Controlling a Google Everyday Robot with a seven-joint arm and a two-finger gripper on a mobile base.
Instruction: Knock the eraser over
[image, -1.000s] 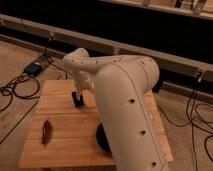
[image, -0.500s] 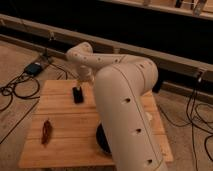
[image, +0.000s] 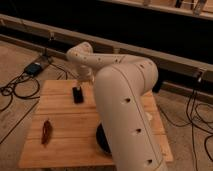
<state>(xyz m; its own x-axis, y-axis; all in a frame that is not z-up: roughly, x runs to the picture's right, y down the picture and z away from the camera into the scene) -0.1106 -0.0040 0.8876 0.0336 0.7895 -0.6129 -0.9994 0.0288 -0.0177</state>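
The eraser (image: 78, 95) is a small black block at my gripper's tip, above the wooden table (image: 60, 150), in its far left part. I cannot tell whether it stands upright or lies flat. My gripper (image: 81, 80) hangs from the white arm (image: 125, 100) just above and behind the eraser, slightly to its right. It looks joined to the eraser. The large white arm segment covers the right half of the table.
A slender reddish-brown thing (image: 46, 132) lies near the table's front left. A dark saucer (image: 101, 140) shows partly under the arm at the front. Cables (image: 12, 92) and a small box (image: 35, 68) lie on the floor to the left.
The gripper was above the table a second ago. It has since moved back, the eraser moving along with it.
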